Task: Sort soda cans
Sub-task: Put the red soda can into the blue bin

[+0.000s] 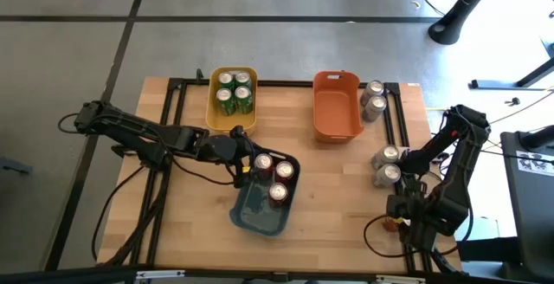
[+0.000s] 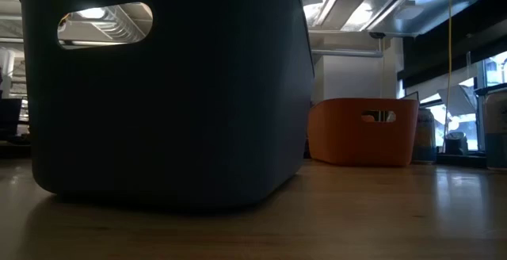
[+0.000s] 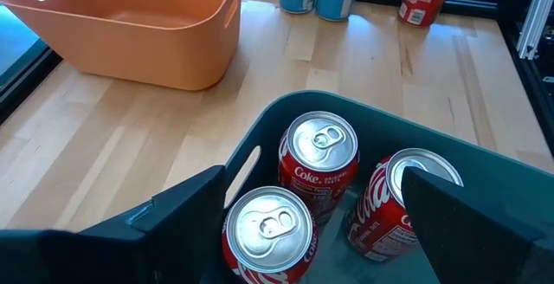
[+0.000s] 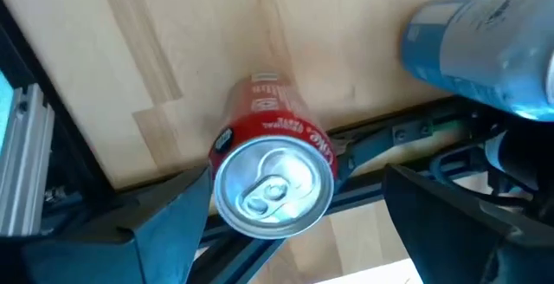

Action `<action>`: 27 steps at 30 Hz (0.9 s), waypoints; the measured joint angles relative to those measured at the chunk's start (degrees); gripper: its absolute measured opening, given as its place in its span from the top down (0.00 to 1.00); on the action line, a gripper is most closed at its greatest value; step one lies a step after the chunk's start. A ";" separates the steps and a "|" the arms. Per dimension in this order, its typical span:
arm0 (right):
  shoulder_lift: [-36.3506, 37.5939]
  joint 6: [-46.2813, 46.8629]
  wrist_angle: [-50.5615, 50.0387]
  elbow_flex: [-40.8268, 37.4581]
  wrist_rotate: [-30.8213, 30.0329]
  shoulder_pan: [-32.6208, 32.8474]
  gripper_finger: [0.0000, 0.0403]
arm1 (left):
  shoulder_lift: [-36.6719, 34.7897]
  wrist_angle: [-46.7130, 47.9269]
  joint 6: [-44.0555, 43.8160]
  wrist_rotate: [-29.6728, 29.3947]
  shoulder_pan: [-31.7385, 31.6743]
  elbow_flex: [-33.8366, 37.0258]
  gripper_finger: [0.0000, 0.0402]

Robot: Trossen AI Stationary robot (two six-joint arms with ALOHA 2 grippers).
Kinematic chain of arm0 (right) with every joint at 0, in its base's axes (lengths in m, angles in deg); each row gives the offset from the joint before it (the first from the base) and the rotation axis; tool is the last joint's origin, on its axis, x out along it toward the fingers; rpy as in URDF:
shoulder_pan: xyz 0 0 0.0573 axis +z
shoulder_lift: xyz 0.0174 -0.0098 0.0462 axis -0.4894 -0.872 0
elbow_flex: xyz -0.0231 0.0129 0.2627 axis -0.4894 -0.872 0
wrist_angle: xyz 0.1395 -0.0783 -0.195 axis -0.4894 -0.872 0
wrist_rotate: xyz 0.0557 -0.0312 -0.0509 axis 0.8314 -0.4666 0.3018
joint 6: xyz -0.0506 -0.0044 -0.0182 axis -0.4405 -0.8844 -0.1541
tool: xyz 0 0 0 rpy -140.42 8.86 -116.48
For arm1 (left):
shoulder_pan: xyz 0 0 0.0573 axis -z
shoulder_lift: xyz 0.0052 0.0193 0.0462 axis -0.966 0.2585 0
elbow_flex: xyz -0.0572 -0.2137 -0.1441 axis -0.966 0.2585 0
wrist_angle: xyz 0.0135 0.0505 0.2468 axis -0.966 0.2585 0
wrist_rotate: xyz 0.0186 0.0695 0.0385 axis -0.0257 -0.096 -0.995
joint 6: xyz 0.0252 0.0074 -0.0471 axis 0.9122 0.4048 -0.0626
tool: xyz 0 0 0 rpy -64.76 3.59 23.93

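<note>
Four green soda cans [image 1: 235, 92] with silver tops fill the yellow bin [image 1: 214, 111] at twelve o'clock on the pale, striped butcher-block table [image 1: 329, 189]. At its three o'clock the orange bin [image 1: 336, 126] shows a plain orange floor. Three red Coca-Cola cans [image 3: 317, 157] with white script and silver lids sit in the dark teal bin [image 1: 260, 215] at six o'clock. Silver-grey cans [image 1: 374, 99] stand at two o'clock, two more [image 1: 387, 164] at four. A fourth red can [image 4: 275, 167] stands by a black frame rail [image 4: 381, 141], beside a pale blue can [image 4: 485, 46]
</note>
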 joint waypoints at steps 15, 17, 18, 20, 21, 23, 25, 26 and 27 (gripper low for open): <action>0.02 0.44 7.72 -7.09 4.04 0.61 0.16 | 0.00 0.12 -0.04 0.00 0.14 0.00 0.17; 0.02 0.42 9.18 -8.24 4.08 0.61 0.16 | 0.00 0.14 -0.04 0.02 0.14 0.00 0.17; 0.02 0.42 9.96 -8.66 4.14 0.61 0.16 | 0.00 0.22 -0.04 0.02 0.14 0.00 0.17; 0.06 0.40 11.89 -9.62 4.47 0.61 0.16 | 0.00 0.40 -0.04 0.00 0.14 0.00 0.17; 0.12 0.35 12.73 -10.20 4.63 0.61 0.16 | 0.00 0.42 -0.04 0.01 0.14 -0.01 0.17; 0.15 0.13 13.37 -11.09 4.62 0.59 0.16 | 0.00 0.42 -0.04 0.01 0.14 0.00 0.17; 0.15 0.14 13.64 -11.60 4.57 0.59 0.16 | 0.00 0.42 -0.10 0.02 0.14 -0.02 0.17; 0.15 0.13 13.71 -11.75 4.53 0.59 0.16 | 0.00 0.42 -0.24 0.00 0.14 0.00 0.17; 0.15 0.12 13.69 -11.83 4.53 0.59 0.16 | 0.00 0.42 -0.24 0.01 0.15 0.00 0.17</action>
